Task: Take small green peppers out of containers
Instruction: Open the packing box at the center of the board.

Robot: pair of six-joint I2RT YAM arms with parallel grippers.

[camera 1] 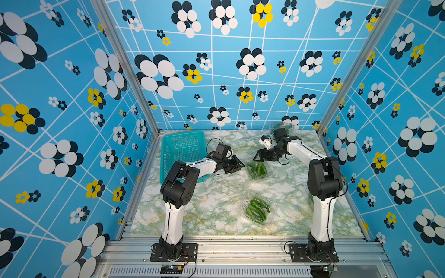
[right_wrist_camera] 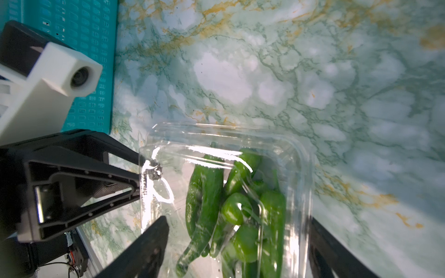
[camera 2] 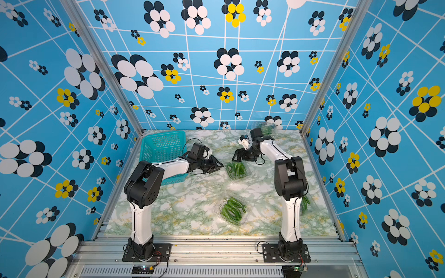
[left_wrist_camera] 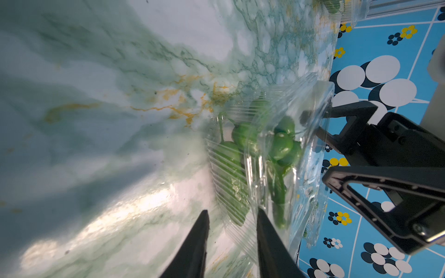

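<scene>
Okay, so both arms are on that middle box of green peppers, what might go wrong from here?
1. The left gripper is still part open at a crinkled edge of the clear clamshell. That thin plastic may slip free or tear when pulled.
2. The right gripper stands open astride it. Closing there might squash the peppers instead of freeing them.

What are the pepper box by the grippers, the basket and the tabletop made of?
Pepper box: thin clear plastic, glossy; peppers show through, ribbed walls, bright glare.
Basket: teal moulded plastic, matte-ish; regular grid of holes.
Tabletop: looks like green-veined marble, smooth and shiny with reflections, but could be a printed film or laminate; can't tell.
</scene>
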